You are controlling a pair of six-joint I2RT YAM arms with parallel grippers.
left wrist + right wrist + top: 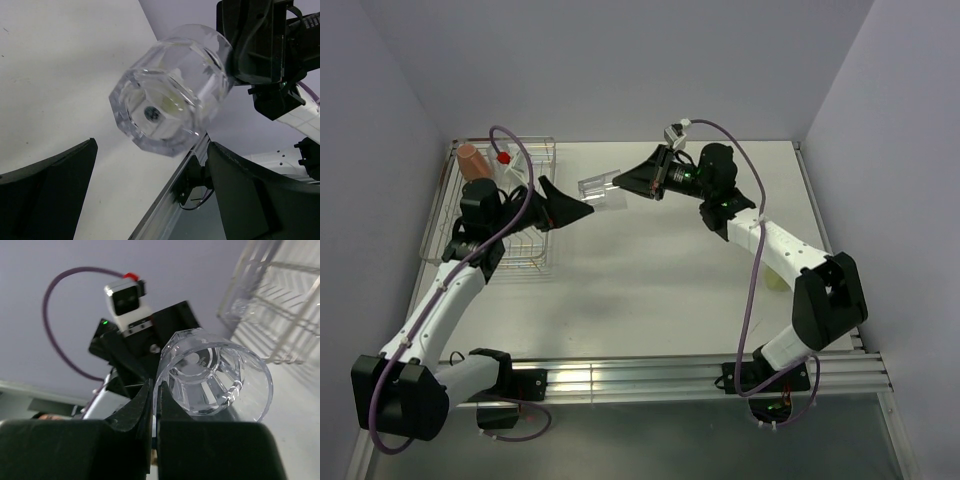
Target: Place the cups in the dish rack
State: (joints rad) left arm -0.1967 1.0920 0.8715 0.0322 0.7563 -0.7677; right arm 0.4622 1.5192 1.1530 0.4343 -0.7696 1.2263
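One clear tumbler (597,186), axis level, base leftward, rim clamped by right pincer (155,400); left pincer (570,200) wide; one orange mug (472,160) in dish rack (535,141).

White shells along the links of left arm (438,302) and right arm (778,250), black housings at joints. Purple cable (750,300) looped along each. Black wedge-shaped fingers (45,192) on left hand (576,207) and right hand (624,182). White camera block (125,299), red-capped, green light beside.

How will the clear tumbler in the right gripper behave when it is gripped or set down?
The clear tumbler looks rigid, so it probably will not flex. Its smooth faceted wall may slip, since the right gripper pinches only the rim. Laid sideways, it would likely roll.
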